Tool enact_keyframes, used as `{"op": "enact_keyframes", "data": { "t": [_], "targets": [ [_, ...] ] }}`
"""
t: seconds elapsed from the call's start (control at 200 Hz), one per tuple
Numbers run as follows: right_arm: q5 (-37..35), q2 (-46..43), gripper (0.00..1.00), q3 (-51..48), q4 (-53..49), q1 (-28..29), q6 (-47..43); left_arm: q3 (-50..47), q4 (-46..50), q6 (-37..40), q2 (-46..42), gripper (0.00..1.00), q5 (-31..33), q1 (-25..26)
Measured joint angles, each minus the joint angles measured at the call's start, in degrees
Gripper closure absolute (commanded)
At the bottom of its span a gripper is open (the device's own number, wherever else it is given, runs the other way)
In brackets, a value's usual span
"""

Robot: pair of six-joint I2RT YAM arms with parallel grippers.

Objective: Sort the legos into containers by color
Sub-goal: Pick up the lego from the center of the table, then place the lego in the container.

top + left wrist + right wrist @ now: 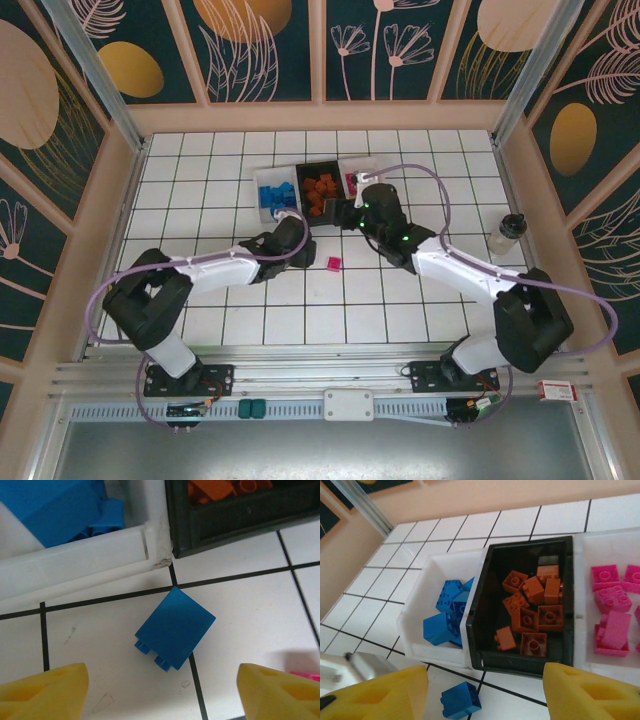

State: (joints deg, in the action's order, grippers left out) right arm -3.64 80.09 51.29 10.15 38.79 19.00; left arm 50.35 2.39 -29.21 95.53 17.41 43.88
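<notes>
A loose blue lego [174, 628] lies on its side on the tiles just in front of the containers, where the left white bin [70, 555] meets the black bin [225, 525]. My left gripper [162, 695] hangs over it, open, its yellow fingertips [45, 692] standing wide on either side and short of the brick. My right gripper [485, 695] is open too and holds nothing, hovering before the bins with the same blue lego [461, 700] below it. Blue legos [445, 615], orange legos [535, 610] and pink legos [612, 630] fill separate bins. One pink lego [333, 263] rests on the floor.
The three bins [320, 165] stand in a row at mid-table toward the back. A small dark-capped bottle [507, 232] stands at the right edge. Both arms meet close together in front of the bins, left gripper [298, 222] and right gripper [352, 212]. Walls enclose the tiled floor.
</notes>
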Motion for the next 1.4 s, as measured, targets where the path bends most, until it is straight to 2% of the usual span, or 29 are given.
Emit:
{"op": "enact_keyframes", "data": {
  "t": [0.37,0.661,0.781,0.926,1.051,1.131,1.216,1.306,1.396],
  "targets": [
    [-0.4,-6.1,0.36,-2.3,1.2,-0.3,0.9,6.0,0.1,2.9,10.0,0.39,6.8,0.8],
    [-0.8,-7.8,0.37,-3.9,1.0,-0.7,0.9,6.8,-2.5,3.8,12.7,0.65,6.3,0.8],
    [-0.8,-8.1,0.36,-4.5,1.1,-1.0,1.1,3.3,-3.7,3.3,9.9,0.74,5.4,0.8],
    [-0.8,-8.2,0.37,-6.4,1.2,-1.1,1.4,-1.7,-2.0,1.4,0.9,0.76,3.8,0.8],
    [-0.8,-8.2,0.37,-8.4,1.2,-1.1,2.2,-0.2,-0.1,0.7,-6.9,0.79,3.8,0.4],
    [-0.6,-8.2,0.37,-9.5,1.2,-1.1,2.7,3.9,1.1,0.6,-8.0,0.82,3.9,-1.5],
    [-0.3,-8.2,0.37,-10.6,1.2,-1.1,3.2,8.0,1.2,0.5,-7.0,0.81,3.3,-5.9],
    [-0.2,-8.2,0.37,-11.3,1.0,-0.9,3.9,12.0,1.6,0.2,-3.6,0.81,3.6,-10.5],
    [-0.2,-8.2,0.37,-11.6,0.8,-0.5,3.9,16.0,2.4,0.0,1.1,0.81,3.6,-12.6]
  ]
}}
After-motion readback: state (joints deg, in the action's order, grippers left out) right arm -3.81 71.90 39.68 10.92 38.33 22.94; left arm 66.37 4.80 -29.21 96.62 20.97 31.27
